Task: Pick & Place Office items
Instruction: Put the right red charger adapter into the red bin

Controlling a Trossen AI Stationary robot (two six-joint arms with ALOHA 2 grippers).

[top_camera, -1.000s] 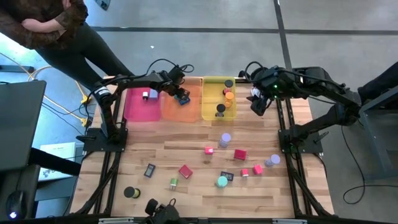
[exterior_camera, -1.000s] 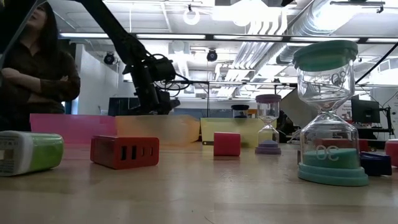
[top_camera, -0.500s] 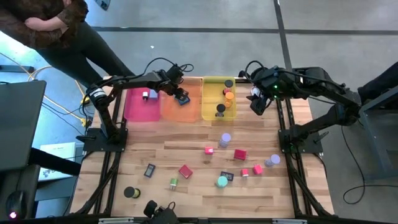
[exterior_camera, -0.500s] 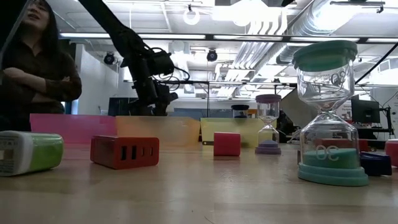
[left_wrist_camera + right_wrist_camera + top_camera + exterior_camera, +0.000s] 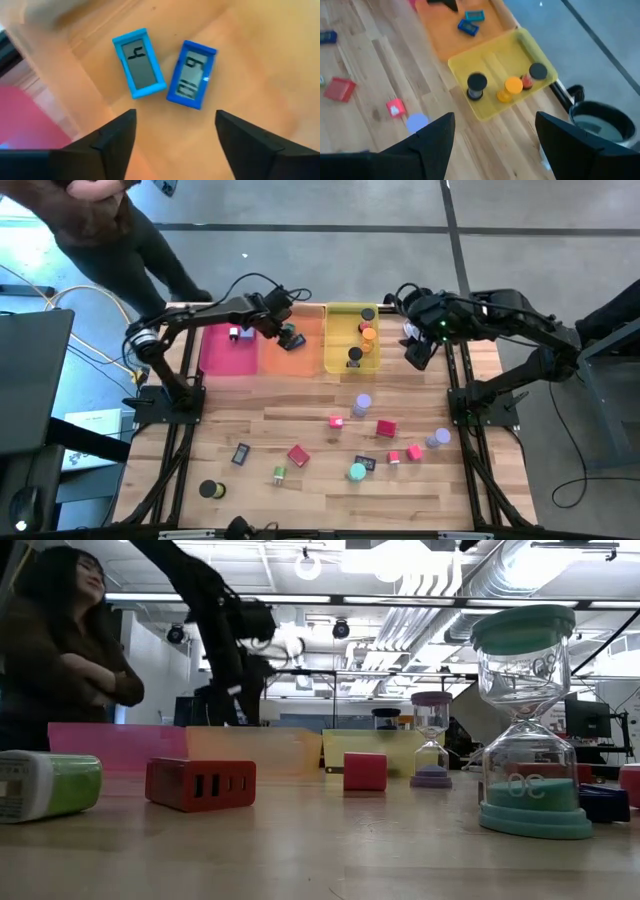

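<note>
left end effector (image 5: pixel 287 332): hung over orange tray (image 5: pixel 305 360), fingers apart, nothing between them
orange tray contents: light blue timer (image 5: pixel 139 62) and dark blue timer (image 5: pixel 192 74), lying flat, just beside each other
right end effector (image 5: pixel 413 345): hovered beside yellow tray (image 5: pixel 340 365), near table (image 5: pixel 300 425) far edge, fingers apart, empty
yellow tray contents: black, orange and dark-capped cylinders (image 5: pixel 506 90)
pink tray (image 5: pixel 225 360): held two small pieces
remaining office items (image 5: pixel 360 430): scattered on table middle and near side
person (image 5: pixel 55 660): stood behind table, arms crossed
</note>
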